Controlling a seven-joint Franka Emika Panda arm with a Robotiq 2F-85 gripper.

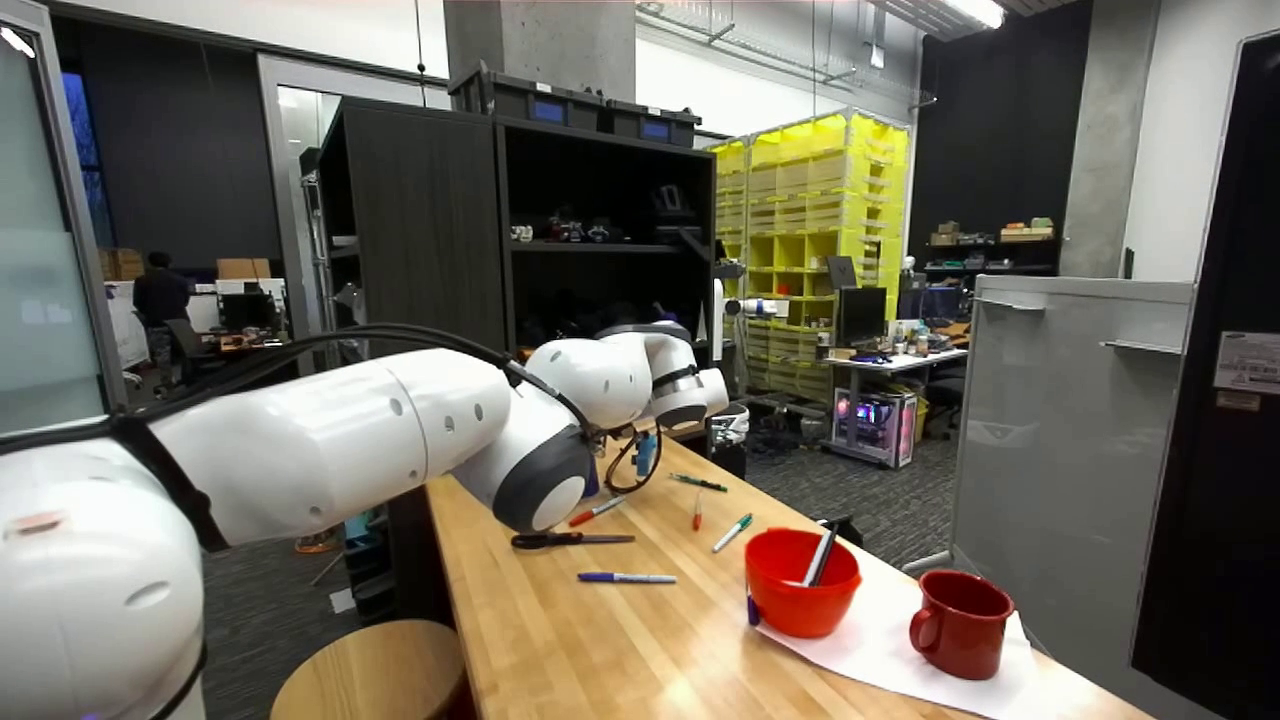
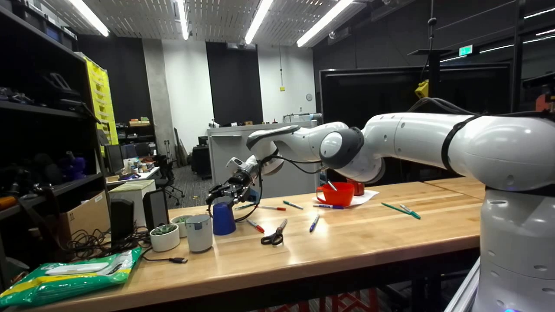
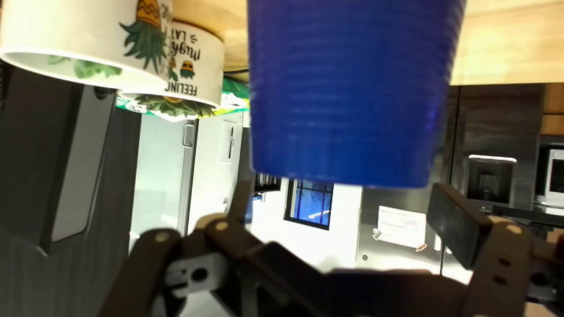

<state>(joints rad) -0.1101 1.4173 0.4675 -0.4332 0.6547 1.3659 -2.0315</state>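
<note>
A dark blue cup [image 2: 223,219] stands on the wooden table, its narrow end up. It fills the upper middle of the wrist view [image 3: 352,88], which stands upside down. My gripper [image 2: 223,197] is just above the cup's top end. In the wrist view my gripper [image 3: 348,211] is open, with its fingers wide apart on either side of the cup's width. Nothing is held between the fingers. A grey cup [image 2: 200,234] stands close beside the blue cup. In an exterior view the arm hides most of the blue cup and the gripper.
Two white plant pots [image 2: 164,239] [image 3: 198,61], a speaker [image 2: 156,208], cables and a green packet [image 2: 73,273] stand near the blue cup. Scissors [image 2: 274,236] and several pens lie on the table. A red cup [image 1: 803,590] holding pens and a dark red mug [image 1: 962,630] stand on paper.
</note>
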